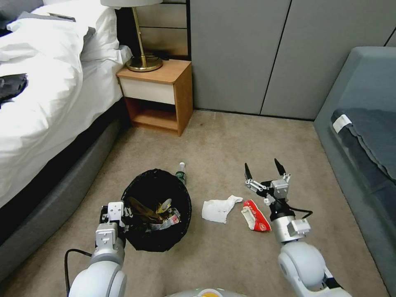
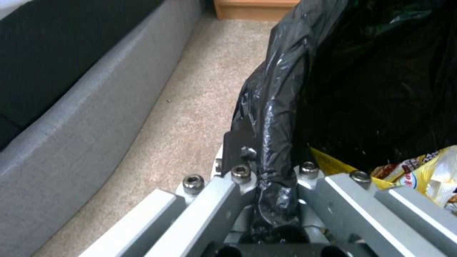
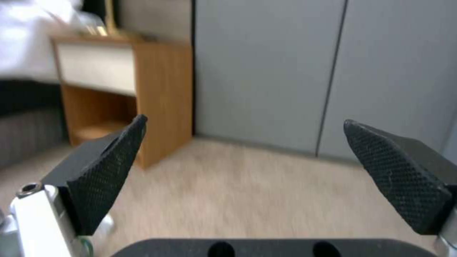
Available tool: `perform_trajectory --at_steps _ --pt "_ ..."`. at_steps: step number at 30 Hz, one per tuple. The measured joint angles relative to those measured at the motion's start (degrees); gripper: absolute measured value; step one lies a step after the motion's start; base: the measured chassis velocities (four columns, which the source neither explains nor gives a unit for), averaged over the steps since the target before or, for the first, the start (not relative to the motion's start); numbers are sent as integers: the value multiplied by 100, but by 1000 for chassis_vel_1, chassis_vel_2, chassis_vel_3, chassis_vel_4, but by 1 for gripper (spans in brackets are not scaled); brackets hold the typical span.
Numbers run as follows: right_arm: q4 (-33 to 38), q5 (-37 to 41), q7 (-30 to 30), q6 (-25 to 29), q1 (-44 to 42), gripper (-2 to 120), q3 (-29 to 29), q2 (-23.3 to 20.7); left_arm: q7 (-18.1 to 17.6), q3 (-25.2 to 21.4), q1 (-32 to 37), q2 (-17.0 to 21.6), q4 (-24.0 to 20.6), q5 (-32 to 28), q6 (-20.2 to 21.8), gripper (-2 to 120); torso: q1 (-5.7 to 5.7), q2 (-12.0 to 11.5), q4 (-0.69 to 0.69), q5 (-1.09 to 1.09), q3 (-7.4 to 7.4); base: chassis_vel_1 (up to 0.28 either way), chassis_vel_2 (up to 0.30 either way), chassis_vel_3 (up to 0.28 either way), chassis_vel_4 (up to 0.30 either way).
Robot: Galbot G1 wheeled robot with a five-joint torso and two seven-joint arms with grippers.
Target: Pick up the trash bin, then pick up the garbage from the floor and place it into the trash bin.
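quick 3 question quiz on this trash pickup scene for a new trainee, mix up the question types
1. True or false: the left gripper is shut on the trash bin rim.
2. Which litter lies nearest the right gripper? A) white tissue B) red wrapper C) small bottle
3. Fill in: the right gripper's jaws are ____.

Key
1. True; the left wrist view shows its jaws clamped on the black bag folded over the rim.
2. B
3. open
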Motion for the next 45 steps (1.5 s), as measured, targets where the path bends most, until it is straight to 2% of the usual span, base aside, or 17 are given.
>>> perform_trajectory --at_steps 1,2,6,10,17,22,30,45 --pt "-87 157 45 -295 109 100 -28 -17 0 0 13 -6 -3 11 -1 0 0 0 1 -1 0 0 0 0 0" --pt "-87 157 45 -295 109 100 -28 -17 0 0 13 -6 -3 11 -1 0 0 0 1 -1 0 0 0 0 0" --pt "-519 443 -76 -1020 453 100 -78 -11 -1 -8 54 -44 -33 21 -10 0 0 0 2 0 0 0 0 0 0" --pt "-798 612 -159 -1254 608 100 -118 22 -1 -23 76 -46 -41 22 -18 0 0 0 1 0 0 0 0 0 0" --pt "-1118 643 -292 -1349 785 100 -154 9 -1 -23 63 -40 -40 23 -23 0 -1 0 1 0 0 0 0 0 0" --pt "-1642 707 -397 -1482 988 100 -180 9 -1 11 45 -48 -17 36 -28 0 0 0 1 -1 0 0 0 0 0" --pt "-2348 713 -584 -1498 1200 100 -307 74 -1 0 77 -39 -17 35 -51 0 0 0 1 0 0 0 0 0 0" --pt "-3220 525 -805 -1444 1606 100 -421 182 0 5 64 -51 16 39 -78 0 0 0 1 0 0 0 0 0 0"
